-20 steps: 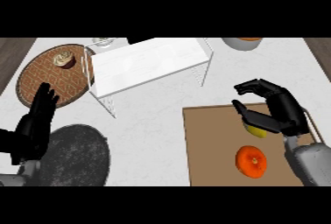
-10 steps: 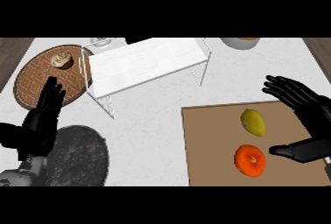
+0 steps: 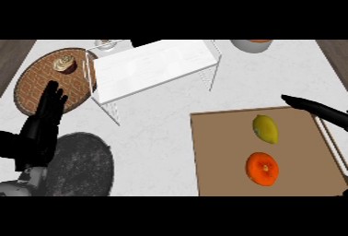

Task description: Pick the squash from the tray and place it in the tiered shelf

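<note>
On the brown tray [image 3: 224,152], an orange fruit [image 3: 262,168] is seen nearest, and the yellow squash [image 3: 266,129] lies just beyond it, untouched. The right robot hand [image 3: 314,109] is held over the tray's far right corner with fingers straight, holding nothing. Left of the tray, the left robot hand [image 3: 42,126] is rested open. Beyond the tray, the white tiered shelf [image 3: 153,67] is placed on the surface [image 3: 156,129].

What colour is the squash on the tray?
Yellow; the squash lies on the brown tray, head view.
</note>
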Controlling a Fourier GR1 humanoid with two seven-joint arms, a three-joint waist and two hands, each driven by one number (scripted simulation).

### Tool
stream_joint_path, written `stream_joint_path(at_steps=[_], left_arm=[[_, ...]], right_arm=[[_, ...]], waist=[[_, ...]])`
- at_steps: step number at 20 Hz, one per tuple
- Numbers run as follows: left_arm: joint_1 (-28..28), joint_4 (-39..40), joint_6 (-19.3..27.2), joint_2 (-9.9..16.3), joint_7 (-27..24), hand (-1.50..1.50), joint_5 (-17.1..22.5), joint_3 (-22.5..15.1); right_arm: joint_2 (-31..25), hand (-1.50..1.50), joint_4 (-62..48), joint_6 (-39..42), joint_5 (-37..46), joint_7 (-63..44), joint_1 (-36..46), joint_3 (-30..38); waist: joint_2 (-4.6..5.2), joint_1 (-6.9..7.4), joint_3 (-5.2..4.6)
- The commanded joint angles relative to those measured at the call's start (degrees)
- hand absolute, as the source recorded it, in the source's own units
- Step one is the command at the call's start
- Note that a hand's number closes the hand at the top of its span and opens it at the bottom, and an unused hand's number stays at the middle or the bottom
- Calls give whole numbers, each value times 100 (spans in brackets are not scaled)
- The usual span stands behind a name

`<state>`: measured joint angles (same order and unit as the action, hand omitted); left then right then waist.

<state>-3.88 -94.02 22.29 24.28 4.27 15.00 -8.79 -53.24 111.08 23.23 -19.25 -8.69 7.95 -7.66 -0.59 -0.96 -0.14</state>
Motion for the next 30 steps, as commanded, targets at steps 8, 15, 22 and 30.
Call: stream_joint_path(at_steps=[8,15,22,30], left_arm=[[100,-85,-227,-88,-34,0,-59,-9],[168,-569,-33,-135,352,0,-325,-34],[-75,-232,-130,-373,362,0,-469,83],[-130,-6,-476,-546,295,0,-600,491]], right_arm=[[-87,-150,1761,-380,2005,-2752,239,-1367],[377,-150,1493,48,3300,-3532,739,-2151],[877,-150,1329,238,4510,-3963,316,-2577],[1320,-150,522,386,5029,-2556,-42,-1862]], waist=[[50,134,6],[48,170,13],[52,96,14],[57,99,15]])
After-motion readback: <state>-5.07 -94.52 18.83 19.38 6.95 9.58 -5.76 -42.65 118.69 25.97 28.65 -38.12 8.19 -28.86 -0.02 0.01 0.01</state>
